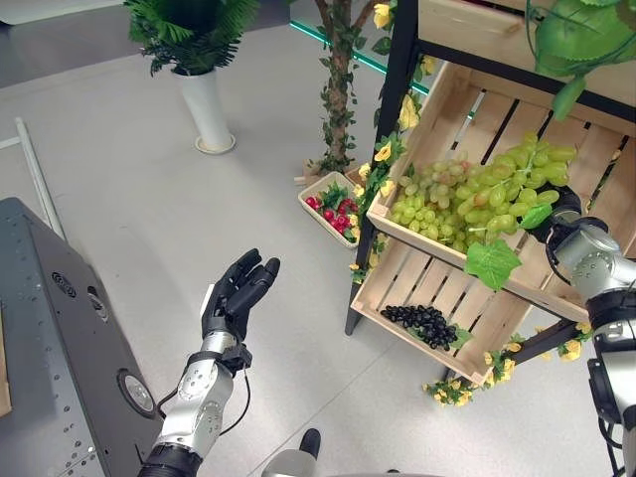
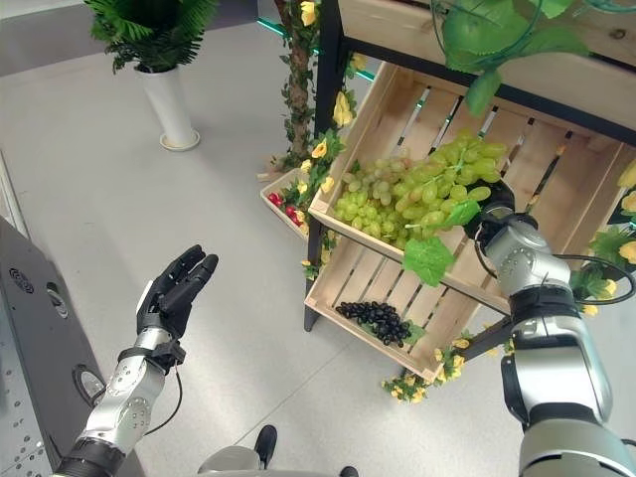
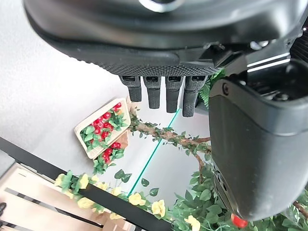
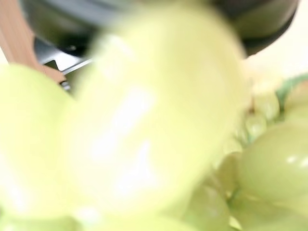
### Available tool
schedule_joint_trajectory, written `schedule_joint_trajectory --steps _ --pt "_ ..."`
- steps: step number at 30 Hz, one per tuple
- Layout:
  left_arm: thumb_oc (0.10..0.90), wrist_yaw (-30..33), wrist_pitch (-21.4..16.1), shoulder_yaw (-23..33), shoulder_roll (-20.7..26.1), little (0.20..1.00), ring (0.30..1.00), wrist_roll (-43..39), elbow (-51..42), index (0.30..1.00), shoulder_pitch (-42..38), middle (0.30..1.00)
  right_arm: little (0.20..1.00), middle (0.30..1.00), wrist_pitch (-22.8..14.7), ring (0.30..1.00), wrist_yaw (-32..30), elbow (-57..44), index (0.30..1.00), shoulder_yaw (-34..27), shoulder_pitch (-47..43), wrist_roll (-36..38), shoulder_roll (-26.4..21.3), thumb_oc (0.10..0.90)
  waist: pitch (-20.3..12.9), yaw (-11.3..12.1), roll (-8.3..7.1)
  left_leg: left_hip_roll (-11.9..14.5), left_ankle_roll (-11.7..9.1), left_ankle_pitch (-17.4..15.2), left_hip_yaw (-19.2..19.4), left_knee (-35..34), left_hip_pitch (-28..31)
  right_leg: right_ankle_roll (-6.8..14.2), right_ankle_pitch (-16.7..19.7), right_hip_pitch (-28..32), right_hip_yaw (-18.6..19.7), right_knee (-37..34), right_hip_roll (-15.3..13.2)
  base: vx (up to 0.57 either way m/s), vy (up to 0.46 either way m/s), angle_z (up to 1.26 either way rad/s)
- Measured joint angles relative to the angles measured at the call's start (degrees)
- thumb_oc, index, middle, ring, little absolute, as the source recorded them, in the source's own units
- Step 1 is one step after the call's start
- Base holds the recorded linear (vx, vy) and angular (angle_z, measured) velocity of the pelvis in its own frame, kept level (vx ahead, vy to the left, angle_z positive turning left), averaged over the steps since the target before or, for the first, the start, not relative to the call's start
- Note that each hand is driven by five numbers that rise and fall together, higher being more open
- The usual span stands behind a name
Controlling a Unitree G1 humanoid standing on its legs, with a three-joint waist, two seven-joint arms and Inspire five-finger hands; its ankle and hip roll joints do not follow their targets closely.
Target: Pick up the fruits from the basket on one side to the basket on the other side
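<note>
A heap of green grapes (image 1: 477,194) fills the upper slanted wooden crate (image 1: 497,114) of a black-framed shelf. My right hand (image 1: 562,209) holds a bunch of green grapes over the right side of that heap, among the grapes and leaves. In the right wrist view, green grapes (image 4: 159,110) press right up against the camera. The lower crate (image 1: 397,273) holds a bunch of black grapes (image 1: 422,323). A small basket of red fruit (image 1: 333,209) sits on the floor left of the shelf. My left hand (image 1: 238,293) hovers open over the floor with fingers (image 3: 163,94) straight, holding nothing.
A grey cabinet (image 1: 60,338) stands at the left edge. A white vase (image 1: 204,104) with a green plant stands further back on the floor. A vine-wrapped trunk (image 1: 338,89) and yellow flowers surround the black shelf post (image 1: 388,129). Bare floor lies between my left hand and the shelf.
</note>
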Motion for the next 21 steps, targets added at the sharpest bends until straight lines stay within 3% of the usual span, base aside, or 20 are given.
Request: schedule_joint_trajectory --steps 3,11,20,21 --pt "0.800 0.4 0.0 0.0 0.4 0.900 0.900 0.0 0.0 0.900 0.4 0.900 0.300 0.300 0.3 0.300 -3.0 5.1 0.300 0.4 -1.7 -5.9 -1.5 0.400 0.0 0.4 0.05 0.7 -0.1 0.1 -0.3 0.0 -0.1 -0.2 -0.1 0.1 -0.4 0.0 0.4 0.05 -0.010 0.07" --pt "0.800 2.9 -0.1 -2.8 0.5 0.900 0.900 -0.1 0.0 0.900 0.1 0.900 0.300 0.300 1.7 0.300 -12.1 10.3 0.300 9.0 -6.7 -27.8 -5.4 0.400 -0.1 -0.6 0.21 0.2 0.0 0.4 -0.7 0.0 -0.4 0.1 0.0 -0.2 -0.4 0.0 0.3 0.01 0.000 0.00" --pt "0.800 3.9 -0.5 -2.9 0.5 0.900 0.900 -1.0 -0.1 0.900 0.0 0.900 0.300 0.300 1.7 0.300 -15.3 10.3 0.300 15.8 -11.7 -47.8 -8.6 0.400 -0.2 0.1 0.63 0.2 -0.1 0.4 -1.2 0.0 -0.4 0.0 -0.2 0.1 -0.6 0.0 0.3 0.00 0.005 0.03" --pt "0.800 3.9 -0.5 -2.9 0.5 0.900 0.900 -1.3 -0.1 0.900 0.0 0.900 0.451 0.451 1.7 0.451 -15.3 10.3 0.451 15.8 -11.7 -48.4 -8.7 0.500 -0.2 0.1 0.70 0.2 -0.1 0.4 -1.2 0.0 -0.4 -0.1 -0.2 0.1 -0.6 0.0 0.3 0.00 0.000 0.00"
